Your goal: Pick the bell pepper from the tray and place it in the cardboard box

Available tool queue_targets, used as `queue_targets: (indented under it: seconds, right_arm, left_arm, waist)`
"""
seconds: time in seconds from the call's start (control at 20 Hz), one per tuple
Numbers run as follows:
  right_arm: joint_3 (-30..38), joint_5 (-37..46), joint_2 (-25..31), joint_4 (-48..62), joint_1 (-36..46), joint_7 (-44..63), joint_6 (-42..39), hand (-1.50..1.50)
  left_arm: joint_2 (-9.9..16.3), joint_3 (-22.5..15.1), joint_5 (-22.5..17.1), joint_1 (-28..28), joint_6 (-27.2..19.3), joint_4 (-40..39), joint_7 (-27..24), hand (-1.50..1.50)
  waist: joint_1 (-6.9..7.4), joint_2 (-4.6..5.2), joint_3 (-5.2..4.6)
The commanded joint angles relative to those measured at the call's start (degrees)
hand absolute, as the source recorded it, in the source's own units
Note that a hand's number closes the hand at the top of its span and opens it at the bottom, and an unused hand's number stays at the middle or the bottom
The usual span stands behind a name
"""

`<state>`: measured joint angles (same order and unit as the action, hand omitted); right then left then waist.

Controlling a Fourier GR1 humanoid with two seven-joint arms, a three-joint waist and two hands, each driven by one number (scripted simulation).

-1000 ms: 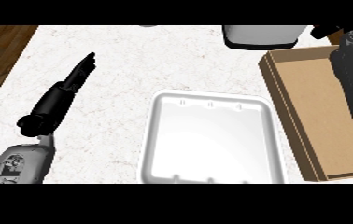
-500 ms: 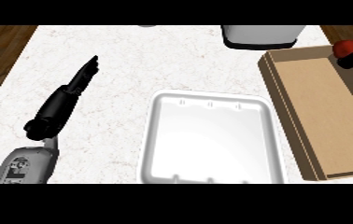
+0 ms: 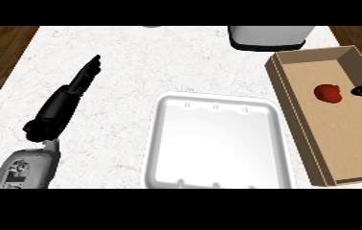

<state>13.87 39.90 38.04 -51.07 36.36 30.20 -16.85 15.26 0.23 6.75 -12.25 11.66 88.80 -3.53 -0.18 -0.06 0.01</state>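
- The left hand lies over the counter's left part, fingers straight and together, pointing toward the far edge; it holds nothing and touches none of the objects.
- Its grey forearm comes in at the counter's near left corner.
- Of the right hand only a small black tip shows at the view's right edge, over the cardboard box; whether its fingers are apart or together cannot be told.
- The red bell pepper lies inside the cardboard box, on the box floor in its far half, just beside that black tip.
- The cardboard box sits open along the counter's right edge, its long side running from far to near.
- The white tray rests on the counter just left of the box, near the front edge, with nothing in it.
- A white appliance with a dark base stands at the counter's far edge, beyond the box's far left corner.
- The counter is white and speckled, with a brown wooden floor showing past its left edge.
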Motion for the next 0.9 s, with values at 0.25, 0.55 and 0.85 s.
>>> queue_targets:
  seconds: [0.25,0.55,0.85]
  right_arm:
    - [14.43,-12.49,-3.66,-8.19,1.94,-13.37,16.07,-1.5]
    - [28.7,-23.26,-7.4,-8.69,1.68,-16.2,26.71,-1.5]
    - [35.97,-30.59,-7.22,-11.14,-9.39,-24.55,25.51,-1.5]
  left_arm:
    - [-0.11,0.66,0.11,0.19,-0.12,-0.73,0.39,0.0]
    - [-0.75,0.33,-0.13,1.0,-0.14,0.89,0.36,0.0]
    - [-0.7,1.15,0.45,0.13,-0.41,0.56,0.62,0.0]
  waist:
    - [-1.23,-0.49,0.2]
    - [-0.46,-0.15,0.15]
    - [-0.5,-0.05,0.03]
